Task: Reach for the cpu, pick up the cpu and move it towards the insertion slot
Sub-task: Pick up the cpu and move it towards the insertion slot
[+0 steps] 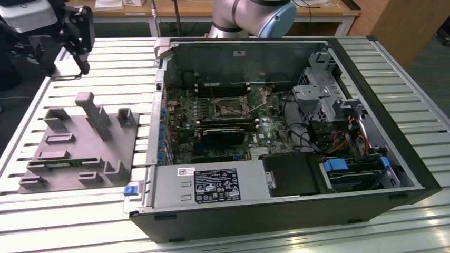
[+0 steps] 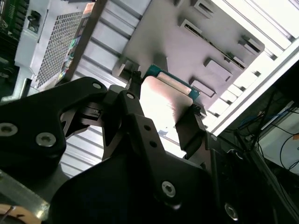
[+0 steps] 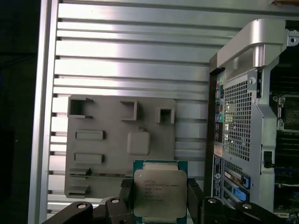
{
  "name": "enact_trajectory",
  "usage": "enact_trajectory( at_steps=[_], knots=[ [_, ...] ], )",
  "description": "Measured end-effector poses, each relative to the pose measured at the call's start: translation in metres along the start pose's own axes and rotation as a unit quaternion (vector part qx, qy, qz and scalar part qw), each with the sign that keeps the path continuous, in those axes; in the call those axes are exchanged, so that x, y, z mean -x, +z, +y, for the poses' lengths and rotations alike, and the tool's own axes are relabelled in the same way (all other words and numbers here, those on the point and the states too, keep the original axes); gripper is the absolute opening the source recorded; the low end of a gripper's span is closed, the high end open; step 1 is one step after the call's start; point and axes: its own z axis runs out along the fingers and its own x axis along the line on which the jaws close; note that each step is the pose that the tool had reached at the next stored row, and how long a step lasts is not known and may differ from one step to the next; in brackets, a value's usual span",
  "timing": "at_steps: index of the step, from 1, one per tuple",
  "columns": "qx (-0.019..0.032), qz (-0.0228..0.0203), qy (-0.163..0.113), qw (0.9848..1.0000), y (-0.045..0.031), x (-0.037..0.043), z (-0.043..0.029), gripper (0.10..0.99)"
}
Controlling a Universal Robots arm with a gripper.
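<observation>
Black gripper (image 3: 160, 196) clamps flat square cpu (image 3: 160, 189), shiny metal top w/ green rim, above grey fixture plate (image 3: 107, 140).

The cpu (image 3: 160, 192) has a brushed, shiny metal lid on a green board. The fixture plate (image 3: 121, 144) is matt grey plastic — the counter (image 3: 131, 46) is ribbed, glossy aluminium.

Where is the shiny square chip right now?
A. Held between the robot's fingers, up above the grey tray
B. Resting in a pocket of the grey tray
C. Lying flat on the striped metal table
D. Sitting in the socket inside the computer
A: in both wrist views the cpu sits between the gripper's two black fingers, with the grey fixture tray below it and the insertion slot uncovered.
</observation>
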Motion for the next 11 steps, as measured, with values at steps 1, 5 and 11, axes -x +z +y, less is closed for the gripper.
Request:
enact_trajectory(
  at_steps=[1, 5, 11],
  knots=[
    [0.0000, 0.0000, 0.000, 1.0000, 0.0000, 0.0032, -0.0001, 0.545],
    [0.0000, 0.0000, 0.000, 1.0000, 0.0003, 0.0176, -0.0004, 0.545],
    [0.0000, 0.0000, 0.000, 1.0000, 0.0007, 0.0384, -0.0010, 0.545]
  ],
)
